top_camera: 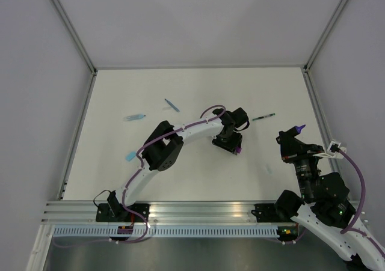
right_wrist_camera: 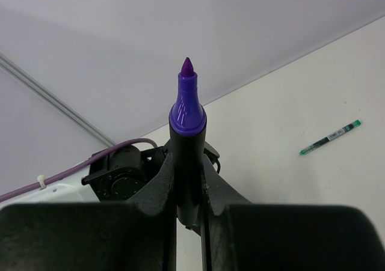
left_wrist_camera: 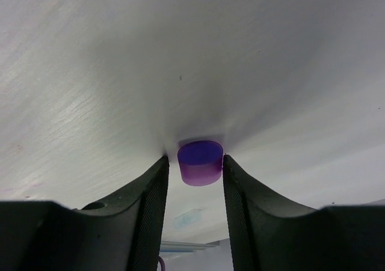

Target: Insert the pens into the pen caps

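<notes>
Presently: purple cap, tiny, likely light and slick, stands near worktop middle between parted jaws of left gripper, best pinched across its sides; marker, stiff, sits clamped tip-up in right gripper by the right edge.

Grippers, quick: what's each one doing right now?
Left gripper: open, straddling the purple cap, no clear grip.
Right gripper: shut on the purple marker, tip up.

A white table is sitting inside pale grey walls, metal corner posts are rising at the back, and an aluminium rail is running along the near edge.
</notes>
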